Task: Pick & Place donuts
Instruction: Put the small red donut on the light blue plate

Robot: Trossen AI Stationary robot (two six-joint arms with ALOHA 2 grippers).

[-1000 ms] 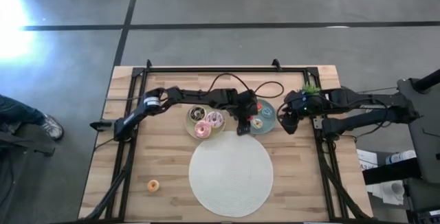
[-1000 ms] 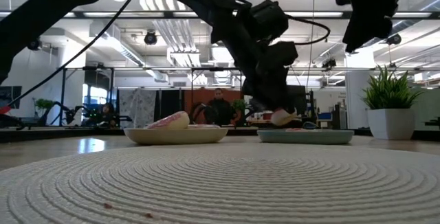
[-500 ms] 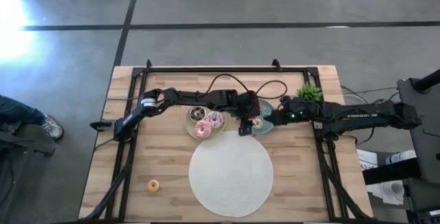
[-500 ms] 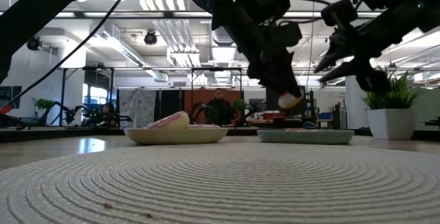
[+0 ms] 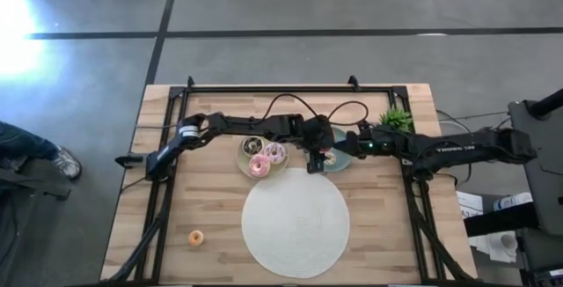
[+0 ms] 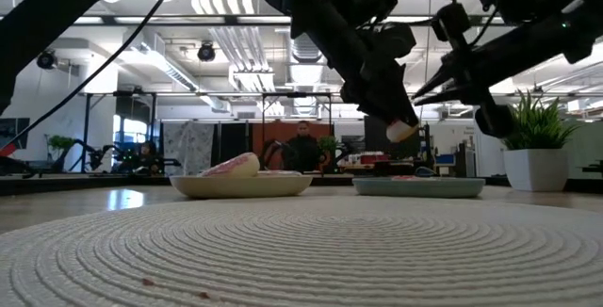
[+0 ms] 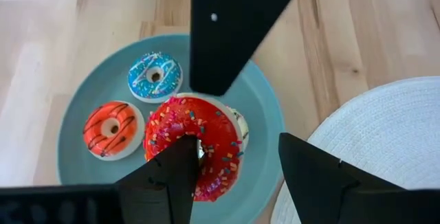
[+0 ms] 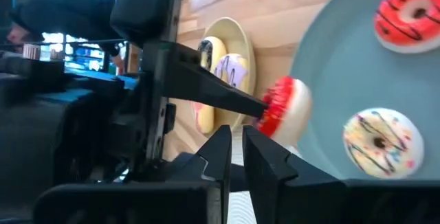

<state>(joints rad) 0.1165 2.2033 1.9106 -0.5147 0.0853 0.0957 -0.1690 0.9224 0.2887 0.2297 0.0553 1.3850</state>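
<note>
A red-pink sprinkled mini donut (image 7: 206, 138) with a cream underside hangs at my left gripper (image 7: 235, 140), above the teal plate (image 7: 89, 86). The gripper is open, and its other finger (image 7: 309, 176) stands apart from the donut. A blue donut (image 7: 155, 76) and an orange one (image 7: 110, 129) lie flat on the plate. A cream one (image 8: 378, 141) lies there too. My right gripper (image 8: 236, 138) is shut and points at the hanging donut (image 6: 400, 130) from the table's right. Three larger donuts lie in the beige plate (image 5: 244, 159). My left gripper has one finger (image 7: 172, 176) stuck into the red-pink donut's hole (image 7: 199, 145) from the sprinkled top side; the other finger does not touch it. The donut hangs on that finger, tilted and lifted clear of the teal plate. My right gripper's shut tips are close to the donut's rim (image 7: 199, 99); I cannot tell whether they touch.
A big white round mat (image 5: 296, 219) covers the near middle of the table. An orange mini donut (image 5: 195, 239) lies on the wood at the near left. A small potted plant (image 5: 396, 117) stands at the far right, behind my right arm.
My left gripper has risen a little and carried the red-pink donut up off the teal plate. My right gripper has swung down and toward the table's left, over the teal plate and up to the donut, and has shut on the way.
</note>
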